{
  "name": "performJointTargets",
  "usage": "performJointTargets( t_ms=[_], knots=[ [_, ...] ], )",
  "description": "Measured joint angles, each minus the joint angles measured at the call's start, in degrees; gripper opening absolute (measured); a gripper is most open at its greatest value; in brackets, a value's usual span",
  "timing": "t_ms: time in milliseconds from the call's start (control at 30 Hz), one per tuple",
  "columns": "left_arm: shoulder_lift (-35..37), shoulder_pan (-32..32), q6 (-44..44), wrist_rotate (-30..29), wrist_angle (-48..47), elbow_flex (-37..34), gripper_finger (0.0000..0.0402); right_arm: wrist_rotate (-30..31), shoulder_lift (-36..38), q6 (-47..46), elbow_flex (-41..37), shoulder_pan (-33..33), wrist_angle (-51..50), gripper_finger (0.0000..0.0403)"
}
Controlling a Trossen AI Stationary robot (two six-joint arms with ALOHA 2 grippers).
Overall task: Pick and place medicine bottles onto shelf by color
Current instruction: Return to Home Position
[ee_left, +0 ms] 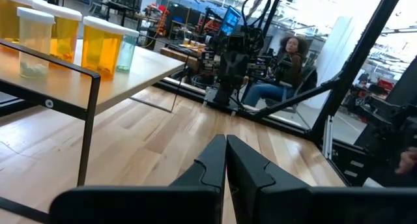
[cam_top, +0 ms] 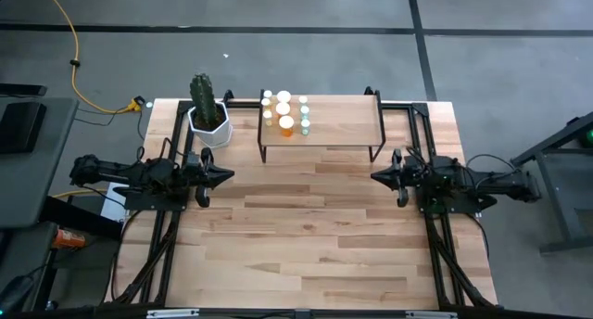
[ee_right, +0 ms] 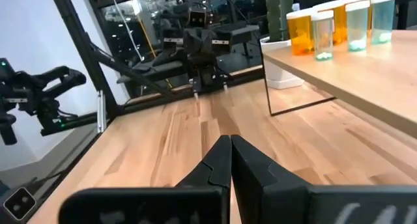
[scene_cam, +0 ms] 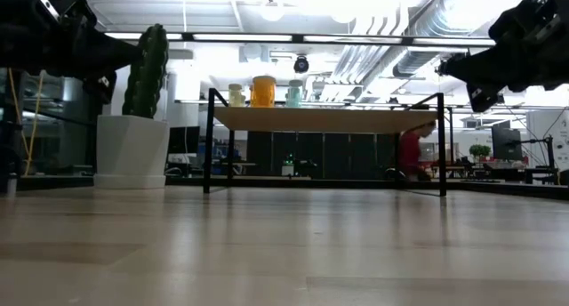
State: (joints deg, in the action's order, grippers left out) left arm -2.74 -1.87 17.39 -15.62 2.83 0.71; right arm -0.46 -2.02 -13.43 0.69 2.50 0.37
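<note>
Several small medicine bottles (cam_top: 285,113) with white caps stand upright on their bases on the left part of the shelf (cam_top: 343,122), a light-wood board on thin black legs at the table's far side. They show orange, yellowish and pale green in the low view (scene_cam: 263,91) and in both wrist views (ee_left: 101,47) (ee_right: 301,30). My left gripper (cam_top: 228,174) is shut and empty above the table's left side. My right gripper (cam_top: 374,177) is shut and empty above the right side. Both point toward the table's middle.
A cactus in a white pot (cam_top: 208,115) stands left of the shelf at the far left. A seated person (ee_left: 287,64) shows in the room beyond the table. The right half of the shelf board (cam_top: 357,124) is bare wood.
</note>
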Motion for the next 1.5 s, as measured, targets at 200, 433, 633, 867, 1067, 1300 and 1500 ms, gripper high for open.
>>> performJointTargets(
  t_ms=[200,433,633,867,1067,1300,1500],
  knots=[
    [0.00,0.00,0.00,0.00,0.00,0.00,0.0003,0.16,-0.24,-4.01,0.00,0.02,-0.03,0.0000],
    [0.00,0.00,0.00,0.00,0.00,0.00,0.0003,0.25,-0.25,-10.78,0.02,0.02,-0.12,0.0000],
    [0.00,0.00,0.00,0.00,0.00,0.00,0.0003,0.25,-0.26,-12.36,0.04,0.02,-0.16,0.0000],
    [0.00,0.00,0.00,0.00,0.00,0.00,0.0003,0.25,-0.26,-12.20,0.04,0.02,-0.19,0.0000],
    [0.00,0.02,0.00,0.00,0.00,0.00,0.0003,0.25,-0.26,-12.09,0.04,0.02,-0.19,0.0000],
    [0.00,0.00,0.00,0.00,-0.01,0.00,0.0003,0.25,-0.26,-12.09,0.04,0.02,-0.20,0.0000],
    [0.00,0.00,0.00,0.00,0.00,0.00,0.0003,0.25,-0.26,-12.09,0.04,0.02,-0.21,0.0000]
  ],
)
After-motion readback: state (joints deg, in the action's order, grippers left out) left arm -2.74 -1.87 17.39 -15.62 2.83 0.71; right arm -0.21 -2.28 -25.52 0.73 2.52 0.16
